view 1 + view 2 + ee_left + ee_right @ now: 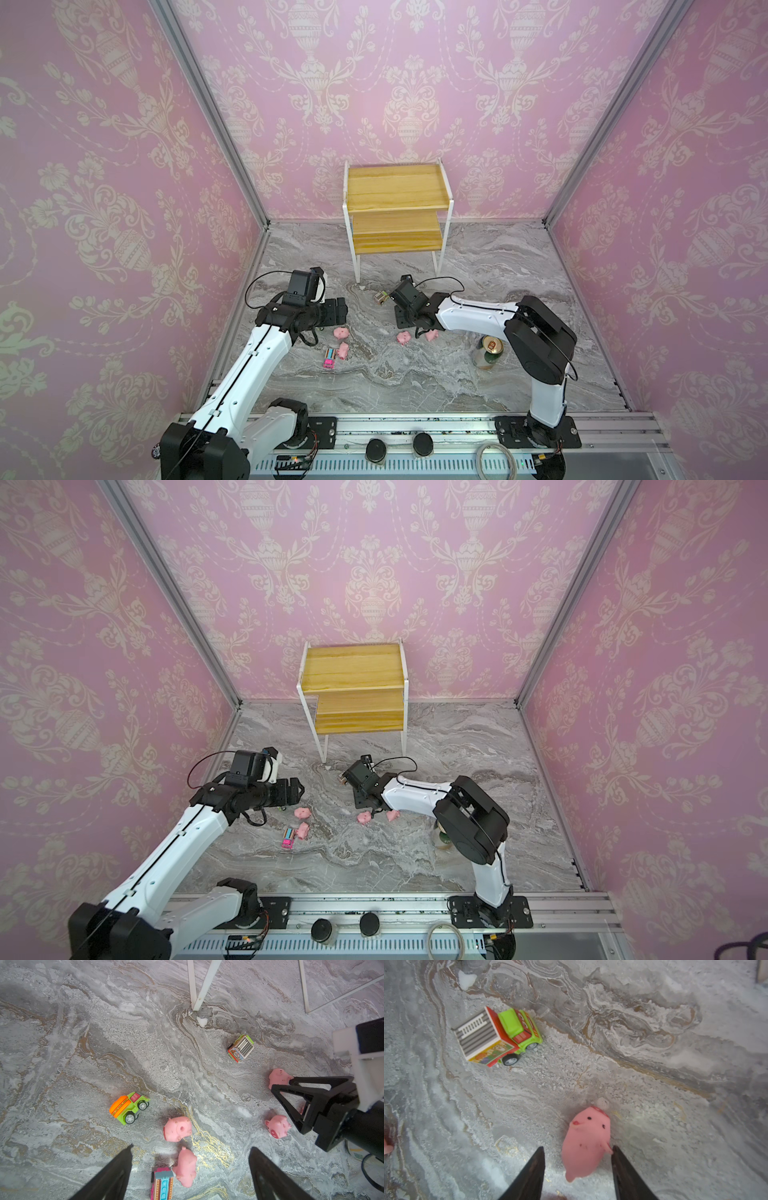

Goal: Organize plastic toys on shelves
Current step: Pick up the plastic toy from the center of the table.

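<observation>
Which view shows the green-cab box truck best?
Right wrist view: the box truck is close, whole and sharp. The left wrist view shows it smaller, farther off; both top views show only a tiny speck.

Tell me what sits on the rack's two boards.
Nothing shows on the upper board or on the front of the lower board; its rear is covered by the upper board, so unseen.
</observation>
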{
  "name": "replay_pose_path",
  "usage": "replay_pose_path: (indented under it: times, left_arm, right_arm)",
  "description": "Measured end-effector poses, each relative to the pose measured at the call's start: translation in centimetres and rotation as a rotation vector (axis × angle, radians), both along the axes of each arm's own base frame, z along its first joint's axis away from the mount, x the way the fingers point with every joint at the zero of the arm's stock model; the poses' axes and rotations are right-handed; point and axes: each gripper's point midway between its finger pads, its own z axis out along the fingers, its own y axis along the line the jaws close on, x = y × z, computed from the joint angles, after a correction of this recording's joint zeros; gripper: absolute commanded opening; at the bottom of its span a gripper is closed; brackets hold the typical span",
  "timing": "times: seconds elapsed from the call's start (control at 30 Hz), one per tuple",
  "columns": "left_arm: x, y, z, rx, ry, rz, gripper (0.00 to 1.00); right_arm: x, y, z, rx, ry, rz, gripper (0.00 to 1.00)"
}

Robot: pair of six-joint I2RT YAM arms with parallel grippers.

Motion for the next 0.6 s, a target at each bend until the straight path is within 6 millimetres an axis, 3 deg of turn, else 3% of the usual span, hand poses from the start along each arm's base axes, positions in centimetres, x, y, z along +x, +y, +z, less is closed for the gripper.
replay_pose_path:
  times: [0.23, 0.43, 0.6]
  left_arm:
    - [0.2, 0.0, 0.1, -0.001, -0.008, 0.0, 0.9]
    - [0.2, 0.0, 0.2, -0.002, -0.012, -0.001, 0.9]
    - [0.2, 0.0, 0.2, 0.001, -0.013, -0.005, 0.9]
  right_arm:
    - [0.3, 0.0, 0.1, -0.019, 0.004, -0.006, 0.19]
    - [0.3, 0.4, 0.1, -0.022, -0.012, 0.053, 0.14]
    - [-0.9, 1.3, 0.9, -0.001, -0.026, 0.165, 0.13]
